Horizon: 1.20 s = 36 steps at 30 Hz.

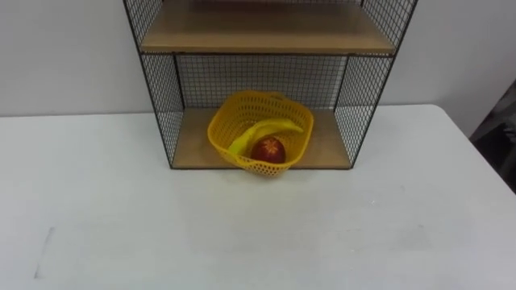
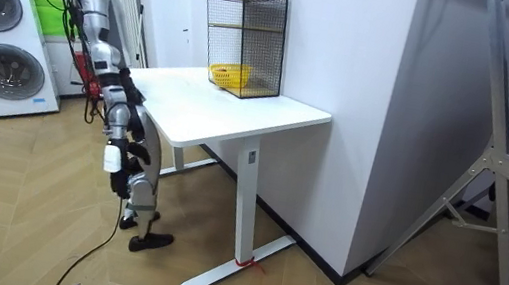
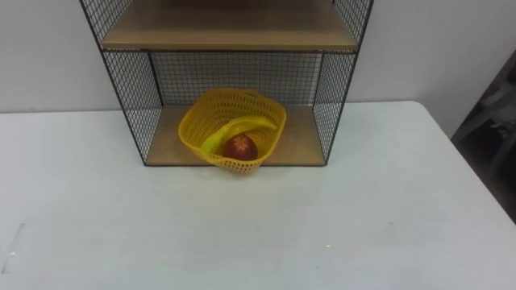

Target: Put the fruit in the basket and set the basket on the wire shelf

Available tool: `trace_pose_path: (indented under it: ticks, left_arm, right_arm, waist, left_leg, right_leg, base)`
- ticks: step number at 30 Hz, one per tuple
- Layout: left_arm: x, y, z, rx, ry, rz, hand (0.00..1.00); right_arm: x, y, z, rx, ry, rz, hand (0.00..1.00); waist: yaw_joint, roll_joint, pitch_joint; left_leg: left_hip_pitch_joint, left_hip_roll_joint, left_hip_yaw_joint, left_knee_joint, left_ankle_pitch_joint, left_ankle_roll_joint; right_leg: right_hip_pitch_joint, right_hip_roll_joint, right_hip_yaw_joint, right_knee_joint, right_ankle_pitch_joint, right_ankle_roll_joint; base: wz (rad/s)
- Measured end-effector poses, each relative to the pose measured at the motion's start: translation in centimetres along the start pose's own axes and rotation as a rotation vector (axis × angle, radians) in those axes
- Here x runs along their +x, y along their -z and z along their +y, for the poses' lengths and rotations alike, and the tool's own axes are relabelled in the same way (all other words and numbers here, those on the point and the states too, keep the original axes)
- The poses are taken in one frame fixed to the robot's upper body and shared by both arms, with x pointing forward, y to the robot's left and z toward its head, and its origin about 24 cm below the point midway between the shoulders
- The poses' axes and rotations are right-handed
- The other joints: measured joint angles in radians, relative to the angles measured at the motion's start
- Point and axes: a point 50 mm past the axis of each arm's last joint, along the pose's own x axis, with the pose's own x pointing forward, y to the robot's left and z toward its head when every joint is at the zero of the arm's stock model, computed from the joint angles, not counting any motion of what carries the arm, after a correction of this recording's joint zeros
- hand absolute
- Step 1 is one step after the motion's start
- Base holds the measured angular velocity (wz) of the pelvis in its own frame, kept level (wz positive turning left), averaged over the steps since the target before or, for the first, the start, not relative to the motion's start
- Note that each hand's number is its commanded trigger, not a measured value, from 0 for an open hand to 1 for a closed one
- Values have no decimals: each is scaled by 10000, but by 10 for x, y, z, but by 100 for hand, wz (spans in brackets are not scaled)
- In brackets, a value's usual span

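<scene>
A yellow mesh basket (image 1: 239,114) stands on the lower board of the black wire shelf (image 1: 357,97), tilted a little toward me, its front rim just over the board's front edge. Inside it lie a yellow banana (image 1: 272,128) and a red apple (image 1: 268,150). The room view has the basket (image 2: 229,77) in the shelf (image 2: 248,22) at the far end of the white table (image 2: 239,110). I stand at the table's end on the room view's left, upright, with my right hand (image 2: 114,157) hanging low beside my body, well away from the basket.
The shelf's upper wooden board (image 1: 266,32) is bare, and a white wall stands behind it. The table's right edge (image 1: 476,153) runs close to a dark object. Two washing machines (image 2: 0,54) stand behind me, and a metal frame (image 2: 493,168) stands on the room view's right.
</scene>
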Motion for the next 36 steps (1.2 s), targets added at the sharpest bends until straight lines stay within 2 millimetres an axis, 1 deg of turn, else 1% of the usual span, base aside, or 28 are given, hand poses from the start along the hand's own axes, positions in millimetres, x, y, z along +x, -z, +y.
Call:
trace_pose_path:
  ticks: [1,3,4,6,10,12,16,17,18,19,21,24,27,30,34,36]
  left_arm:
    - [0,-1,-3,173,67,-53,0]
    - [-2,-4,-12,797,323,-232,0]
    - [-2,-5,-14,911,386,-259,0]
    - [-2,-3,-18,1181,644,-263,0]
    - [-3,-5,-22,1584,793,-366,0]
    - [-4,-5,-26,2729,841,-591,0]
    - [-5,-4,-29,4270,888,-908,0]
    - [-5,-4,-31,4915,896,-1047,0]
    - [-6,-4,-33,5637,913,-1203,0]
    - [-6,-4,-35,6010,923,-1281,0]
    - [-7,-6,-41,7296,990,-1612,0]
    - [-9,-10,-47,8472,981,-1984,0]
    - [-9,-12,-49,9099,916,-2081,0]
    - [-9,-12,-49,9460,838,-2102,0]
    - [-9,-12,-47,9699,714,-2010,0]
    - [-9,-11,-46,9790,681,-1955,0]
  right_arm:
    - [0,-1,2,-208,-94,-53,0]
    - [-2,-7,13,-1160,-492,-398,0]
    - [-3,-8,15,-1515,-576,-517,0]
    - [-5,-13,24,-2666,-885,-958,0]
    - [-7,-16,32,-3847,-1312,-1273,0]
    - [-8,-15,36,-4701,-1508,-1389,0]
    - [-9,-12,43,-5465,-1767,-1497,0]
    - [-10,-11,44,-5730,-1816,-1545,0]
    - [-10,-9,46,-5966,-1856,-1560,0]
    - [-10,-8,46,-6073,-1872,-1570,0]
    - [-10,-7,48,-6375,-1960,-1649,0]
    - [-10,-6,49,-6704,-2091,-1663,0]
    - [-10,-5,49,-7260,-2092,-1708,0]
    - [-10,-3,47,-7350,-2046,-1620,0]
    - [-9,-2,44,-7498,-1982,-1568,0]
    - [-8,0,42,-7894,-1965,-1491,0]
  waist:
    - [4,4,7]
    - [6,-6,14]
    - [48,-7,18]
    - [64,33,93]
    - [45,64,152]
    - [50,87,180]
    - [82,97,186]
    - [148,106,190]
    - [216,105,196]
    - [232,106,200]
    - [240,107,207]
    - [237,96,210]
    - [239,67,220]
    - [241,23,217]
    - [237,-20,212]
    - [247,-41,213]
  left_leg:
    - [-1,6,0,3,55,54]
    - [12,7,-5,3,62,64]
    - [20,7,-5,1,62,64]
    - [85,29,77,-17,58,73]
    - [87,36,70,-18,59,76]
    - [86,36,70,-52,90,118]
    - [135,37,100,-183,162,122]
    - [124,52,119,-191,166,116]
    - [118,70,150,-193,165,115]
    - [117,76,158,-194,165,114]
    - [116,84,163,-200,168,107]
    - [117,89,165,-217,175,96]
    - [116,89,168,-221,177,95]
    - [123,89,185,-221,178,96]
    - [131,89,201,-220,178,97]
    - [150,92,202,-221,177,97]
  right_leg:
    - [-1,10,1,1,-1,0]
    - [-10,19,18,-25,-3,7]
    - [-12,24,27,-25,-6,9]
    - [-3,40,63,-24,-6,14]
    - [-1,49,63,-39,-5,15]
    - [-4,50,48,-47,-4,15]
    - [12,103,174,-143,28,40]
    - [1,184,254,-191,76,20]
    - [-11,183,265,-197,91,-3]
    - [-11,184,271,-199,97,-12]
    - [-20,180,298,-200,100,-22]
    - [-29,183,299,-198,95,-29]
    - [-40,184,319,-190,94,-31]
    - [-44,190,340,-189,98,-34]
    - [-43,194,366,-189,101,-35]
    - [-23,194,363,-188,101,-35]
  base:
    - [0]
    - [0]
    - [0]
    - [-10]
    - [-2]
    - [0]
    - [-1]
    - [-9]
    - [-8]
    - [-4]
    - [0]
    - [0]
    - [0]
    - [0]
    - [0]
    - [0]
